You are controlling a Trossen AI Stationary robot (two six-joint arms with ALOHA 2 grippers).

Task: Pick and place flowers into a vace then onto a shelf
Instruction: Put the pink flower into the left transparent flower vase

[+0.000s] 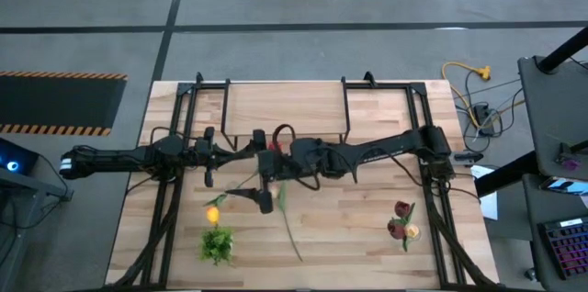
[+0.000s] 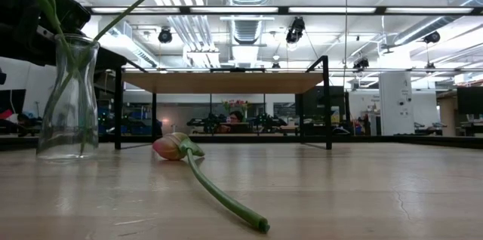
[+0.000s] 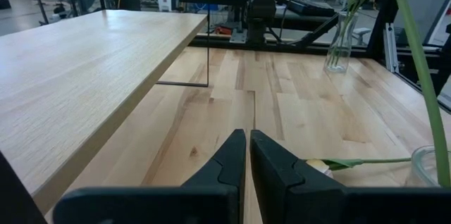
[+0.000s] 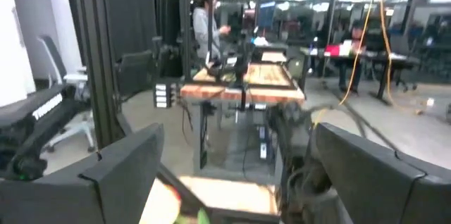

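My right gripper (image 4: 232, 175) is spread about as wide as it goes, and from its wrist view there's nothing between the fingers (image 4: 123, 171), just the room beyond. It sits over the middle of the desk (image 1: 358, 237), high above the vase (image 2: 69, 96). I can't tell whether it's touching the stems.

My left gripper (image 3: 247, 155) is pinched together, tips meeting with nothing in them, hovering low over the desk beside the shelf (image 3: 77, 69).

Flowers are scattered:
- a couple of stems (image 2: 53, 13) already stand in the vase, heads out of the low view
- one pink tulip (image 2: 172, 147) lies flat on the desk just beside the vase, its stem running toward the camera
- a yellow tulip (image 1: 213, 213) in the vase leans out toward the front left, close to a green leafy tuft (image 1: 217, 245)
- a small bunch with dark red heads (image 1: 402, 221) lies well apart at the front right

The shelf stands along the back of the desk on its black legs, nothing on it from what I can see. A person (image 4: 203, 23) stands off in the room behind.
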